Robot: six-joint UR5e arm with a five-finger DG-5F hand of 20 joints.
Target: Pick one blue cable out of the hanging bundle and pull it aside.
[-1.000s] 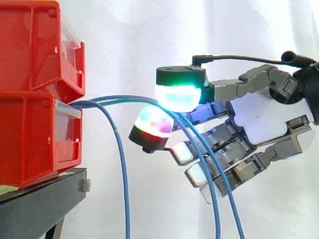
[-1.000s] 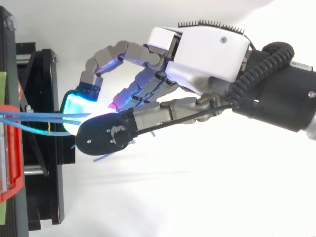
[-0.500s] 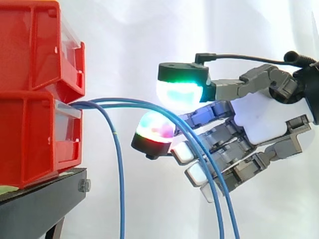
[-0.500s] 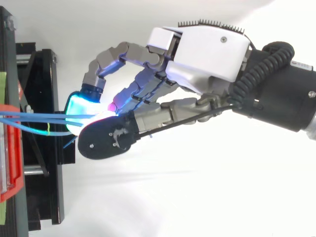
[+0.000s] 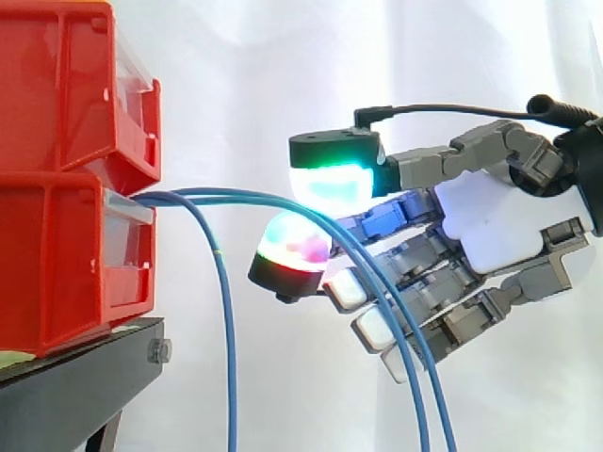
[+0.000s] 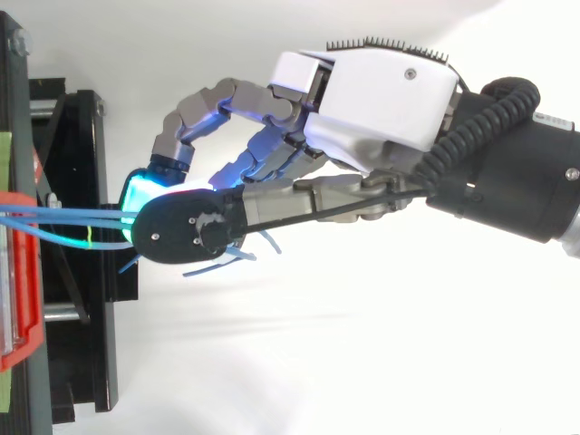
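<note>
Hand (image 5: 490, 226) with fingers curled, its glowing pads pinching two thin blue cables (image 5: 247, 196) — just right of the stacked red plastic bins (image 5: 66, 188) they arch out of — while a third blue cable (image 5: 227, 358) hangs apart.

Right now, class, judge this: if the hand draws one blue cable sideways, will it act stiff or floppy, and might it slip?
Probably floppy: the blue cables leave the lower red bin in an arc, then droop straight down. Likely light, being so thin. It may slip in the hand, as its jacket looks smooth.
</note>
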